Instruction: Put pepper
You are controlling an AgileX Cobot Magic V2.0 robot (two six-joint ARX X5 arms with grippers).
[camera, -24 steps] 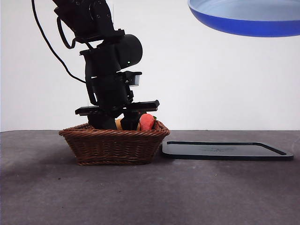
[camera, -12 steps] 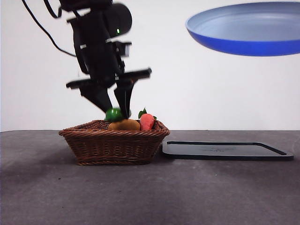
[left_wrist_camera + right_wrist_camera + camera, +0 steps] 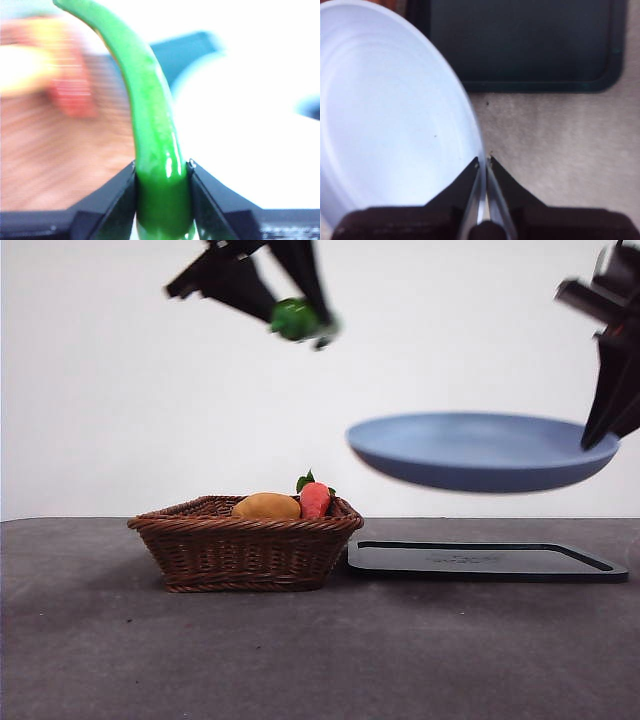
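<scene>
**Mia:** What does the pepper [image 3: 152, 115] look like?

**Ben:** It is long, thin and bright green. It is shiny and bends a little, and it gets skinny at the far end. In the front view you only see its round green end [image 3: 295, 318], high up in the air above the basket [image 3: 245, 545].

**Mia:** Who has it?

**Ben:** The left gripper [image 3: 162, 172]. Its two black jaws squeeze the fat end of the pepper from both sides, so they are only as far apart as the pepper is wide.

**Mia:** And the other one?

**Ben:** The right gripper [image 3: 483, 162] is pinched tight on the rim of the blue plate [image 3: 390, 115]. The plate hangs in the air over the black tray [image 3: 485, 562], lower than the pepper and off to one side of it.

**Mia:** What is hard to see?

**Ben:** In the front view the left gripper [image 3: 300, 310] is cut off by the top edge, and it is smeary. The right gripper [image 3: 605, 430] is cut off at the side. In the left wrist view everything behind the pepper is blurry, with orange, red and brown smudges on the left, and white with a dark blue-grey shape on the right.

**Mia:** What is in the basket?

**Ben:** A yellow-orange lump [image 3: 265, 506] and a red thing with green leaves [image 3: 314, 498]. The wall of the basket hides their bottoms. The basket and tray sit on the grey bench [image 3: 320, 650].
</scene>
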